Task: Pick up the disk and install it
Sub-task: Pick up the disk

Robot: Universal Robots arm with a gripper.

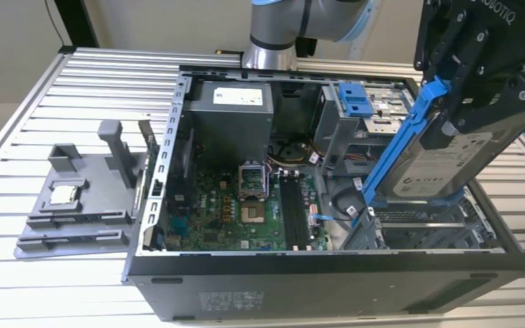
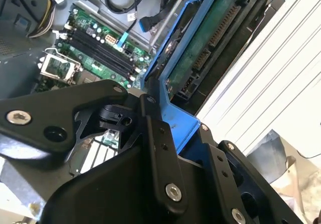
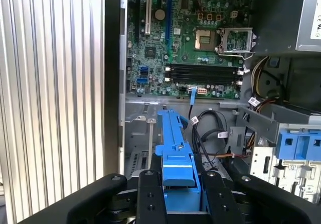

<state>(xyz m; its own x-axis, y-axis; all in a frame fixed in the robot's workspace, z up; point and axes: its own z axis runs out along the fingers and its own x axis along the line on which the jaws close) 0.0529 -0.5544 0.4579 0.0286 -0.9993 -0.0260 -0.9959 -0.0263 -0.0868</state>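
Note:
The disk [image 1: 445,164], a silver-grey drive with a white label in a blue carrier rail, hangs tilted on edge above the open computer case [image 1: 335,280], on the exterior view's right. My gripper [image 1: 459,113] is shut on its upper end, black fingers on both flat sides. The disk's lower end sits just over the metal drive cage [image 1: 418,225]. In the second wrist view the disk's green circuit-board side [image 2: 200,48] shows beyond my gripper [image 2: 188,143]. The first wrist view looks down the blue carrier [image 3: 173,143], clamped in my gripper [image 3: 180,194].
The case lies open with its motherboard [image 1: 244,205], power supply [image 1: 235,102] and cables [image 3: 210,133] exposed. A blue bay latch [image 1: 358,99] stands at the back. On the ribbed metal table [image 1: 80,89], a grey fixture [image 1: 80,219] holds a small square chip [image 1: 65,195].

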